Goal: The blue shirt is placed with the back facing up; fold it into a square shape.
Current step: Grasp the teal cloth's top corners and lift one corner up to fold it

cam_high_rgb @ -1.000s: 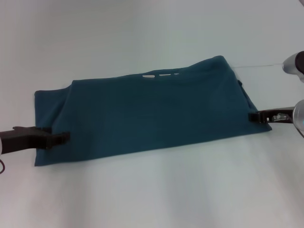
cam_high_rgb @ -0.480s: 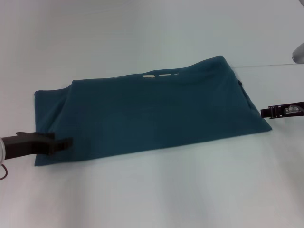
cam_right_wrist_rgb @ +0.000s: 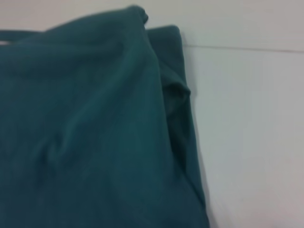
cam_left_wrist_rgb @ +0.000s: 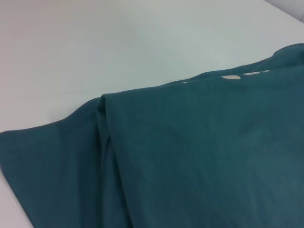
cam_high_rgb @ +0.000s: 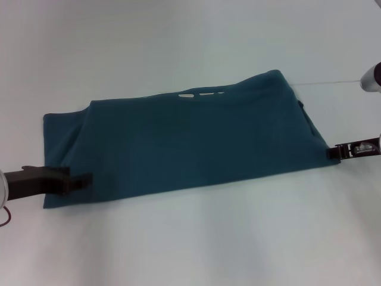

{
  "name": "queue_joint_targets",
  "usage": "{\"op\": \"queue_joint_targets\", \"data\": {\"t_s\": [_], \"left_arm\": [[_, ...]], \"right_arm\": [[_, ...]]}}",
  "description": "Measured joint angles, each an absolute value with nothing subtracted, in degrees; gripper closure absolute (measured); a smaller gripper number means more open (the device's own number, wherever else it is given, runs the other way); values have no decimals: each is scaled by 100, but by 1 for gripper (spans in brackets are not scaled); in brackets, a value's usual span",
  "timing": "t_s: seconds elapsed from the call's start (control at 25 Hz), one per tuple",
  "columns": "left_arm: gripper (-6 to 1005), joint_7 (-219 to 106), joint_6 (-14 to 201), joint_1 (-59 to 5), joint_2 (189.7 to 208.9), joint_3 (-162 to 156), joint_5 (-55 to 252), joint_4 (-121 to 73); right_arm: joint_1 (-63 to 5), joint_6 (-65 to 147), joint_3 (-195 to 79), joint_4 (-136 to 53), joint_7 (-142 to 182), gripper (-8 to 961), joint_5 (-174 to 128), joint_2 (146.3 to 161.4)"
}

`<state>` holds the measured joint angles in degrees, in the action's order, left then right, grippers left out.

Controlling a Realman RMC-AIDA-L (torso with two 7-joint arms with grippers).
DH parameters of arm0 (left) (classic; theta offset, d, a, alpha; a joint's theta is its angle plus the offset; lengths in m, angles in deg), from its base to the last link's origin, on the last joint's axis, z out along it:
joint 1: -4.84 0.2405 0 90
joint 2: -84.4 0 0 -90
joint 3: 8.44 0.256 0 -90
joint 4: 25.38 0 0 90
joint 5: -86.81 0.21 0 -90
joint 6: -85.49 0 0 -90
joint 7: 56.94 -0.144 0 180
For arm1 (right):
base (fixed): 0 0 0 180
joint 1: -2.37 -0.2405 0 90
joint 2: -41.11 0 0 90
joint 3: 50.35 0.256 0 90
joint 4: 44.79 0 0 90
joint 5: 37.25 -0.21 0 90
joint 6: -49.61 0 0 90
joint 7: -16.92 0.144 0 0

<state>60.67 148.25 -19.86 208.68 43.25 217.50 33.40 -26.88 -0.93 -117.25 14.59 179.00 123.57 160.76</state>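
I see left gripper (cam_high_rgb: 86,179) low at near-left corner of blue shirt (cam_high_rgb: 190,146), tip over fabric; can't tell its grip. Right gripper (cam_high_rgb: 333,152) at shirt's near-right corner, grip unclear too. Shirt folded into long band across white table (cam_high_rgb: 196,238). Cream lettering peeks at far edge, unreadable.

Plain white table (cam_high_rgb: 190,53), and the only thing lying right on it is the blue shirt (cam_high_rgb: 190,143), folded into a wide band, cream lettering peeking out along what's probably the far fold.
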Motion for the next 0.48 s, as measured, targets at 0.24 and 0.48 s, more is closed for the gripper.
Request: {"op": "queue_joint_targets", "data": {"t_s": [0.24,0.48], "left_arm": [[391,6058,14825,-1986,20874,4344,21751,3332],[393,6057,14798,-1986,20868,4343,21751,3331]], "right_arm": [[-2815,112,-11707,1212,17889,377,12450,16080],[-2907,129,-11712,1200,17889,378,12456,16082]]}}
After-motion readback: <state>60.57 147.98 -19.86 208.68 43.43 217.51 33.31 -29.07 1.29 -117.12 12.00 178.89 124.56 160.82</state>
